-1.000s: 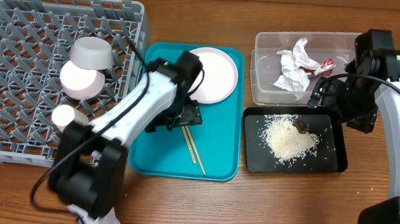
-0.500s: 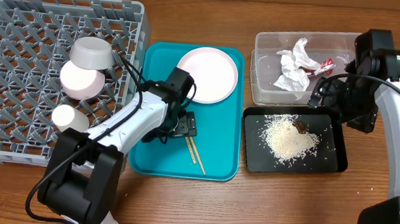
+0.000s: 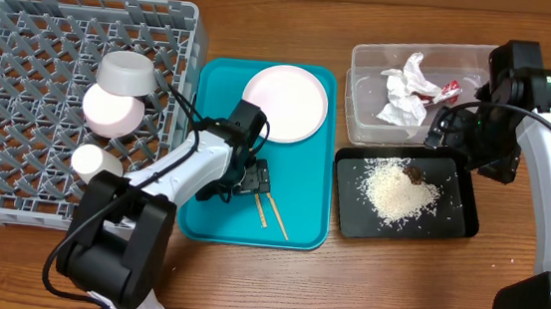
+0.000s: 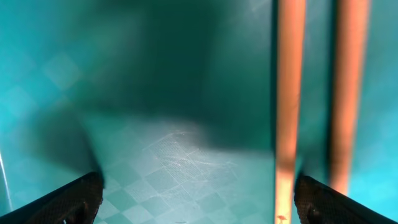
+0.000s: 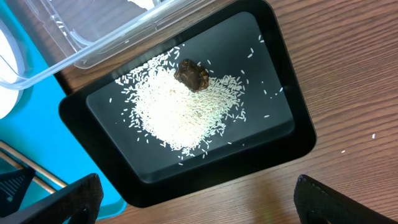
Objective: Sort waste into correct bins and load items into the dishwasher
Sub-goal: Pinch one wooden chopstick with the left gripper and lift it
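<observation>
Hovering low over the teal serving tray (image 3: 304, 192), our left gripper (image 3: 253, 178) spreads open jaws over the two wooden chopsticks (image 4: 291, 93), which lie crosswise to the gap, nearer one finger. The right gripper (image 3: 448, 130), jaws open too, hangs well apart above the black tray (image 3: 450, 220).

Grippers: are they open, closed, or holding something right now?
Left gripper: open, empty, over the chopsticks.
Right gripper: open, empty, over the black tray.

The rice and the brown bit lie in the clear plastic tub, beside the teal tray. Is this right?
No. The rice and the brown bit lie in the black tray, beside the teal tray; the right wrist view shows it.
</observation>
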